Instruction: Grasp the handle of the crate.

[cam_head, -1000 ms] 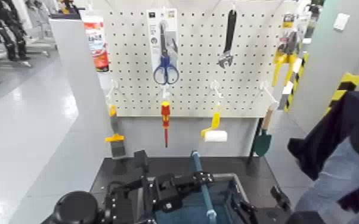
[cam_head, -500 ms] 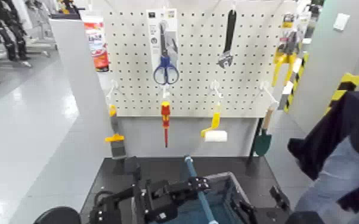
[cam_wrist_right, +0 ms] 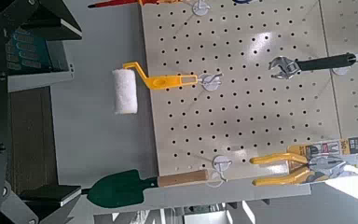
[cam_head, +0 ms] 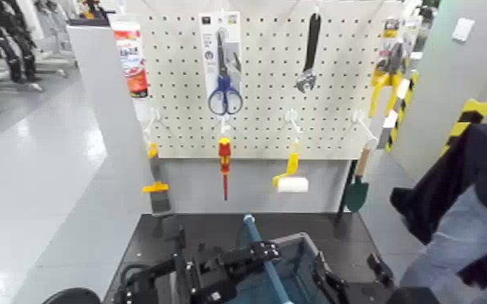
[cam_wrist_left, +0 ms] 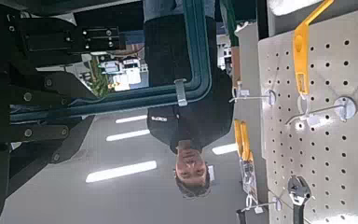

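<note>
From my station: left gripper [cam_head: 269, 249], lower centre of the head view, has its fingers clamped on the handle [cam_head: 276, 279]. Handle slants from the centre down toward the bottom edge; crate [cam_head: 302, 236] sits below, its rim tilted in the frame. Right gripper [cam_head: 348, 260], lower right, waits with its 2 fingers apart.

Risks, my reading: 1) only 1 gripper bears the handle, off its middle, so a lift could twist the bar in the pads and swing the crate; 2) the crate's rim lies close to the right gripper, and a sideways pull could knock the 2 together.
</note>
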